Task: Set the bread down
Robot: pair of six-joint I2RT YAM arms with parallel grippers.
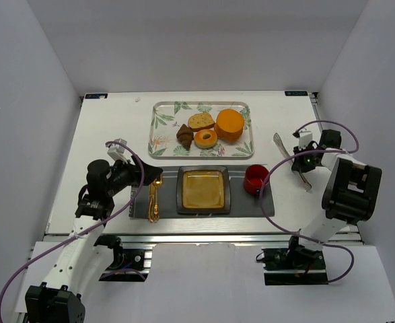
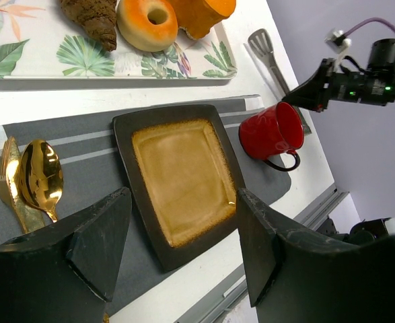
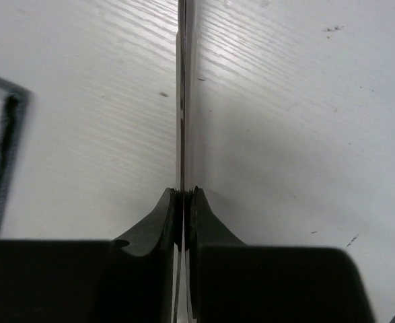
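The bread, a small dark brown croissant (image 1: 184,134), lies on the leaf-patterned tray (image 1: 160,114), left of the orange-glazed donut (image 1: 206,138); it also shows at the top of the left wrist view (image 2: 93,20). My left gripper (image 1: 158,178) is open and empty, well above the left part of the grey placemat, near the brown square plate (image 1: 182,190). In its wrist view the gripper (image 2: 184,229) frames the plate (image 2: 121,145). My right gripper (image 1: 303,156) is shut on metal tongs (image 1: 280,142), whose thin blade (image 3: 184,101) runs between the shut gripper (image 3: 184,195).
The tray also holds a tan speckled bread slice (image 1: 200,121) and an orange block (image 1: 230,124). A gold spoon (image 2: 39,176) and fork (image 2: 7,176) lie on the placemat (image 1: 241,205) left of the plate. A red mug (image 1: 256,179) stands at its right.
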